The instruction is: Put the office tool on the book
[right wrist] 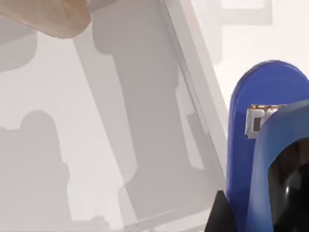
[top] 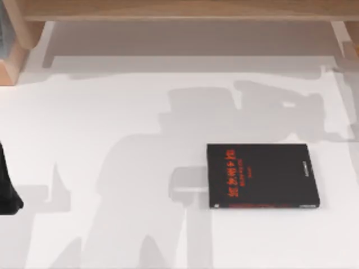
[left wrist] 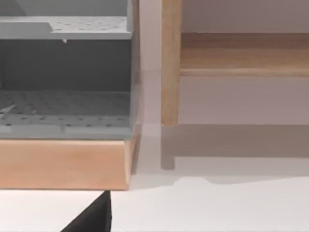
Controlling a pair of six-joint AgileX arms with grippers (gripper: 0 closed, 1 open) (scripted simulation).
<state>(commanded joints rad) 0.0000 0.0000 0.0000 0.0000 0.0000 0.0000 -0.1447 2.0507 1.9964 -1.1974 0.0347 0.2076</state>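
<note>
Right hand (right wrist: pixel 241 217): dark finger at the base of the office tool (right wrist: pixel 256 145), a smooth, glossy blue, round-ended bar with a small metal plate, seen close in the right wrist view; grip cannot be told. Book (top: pixel 261 175): flat black rectangle, red lettering, at four o'clock on the matte white table (top: pixel 112 112). Left arm (top: pixel 7 185): parked at nine o'clock. Grey perforated shelving (left wrist: pixel 65 77) on a pale wood base (left wrist: pixel 63 162).

The book (top: pixel 262 175) lies flat on the table (top: pixel 112 140), right of centre.
</note>
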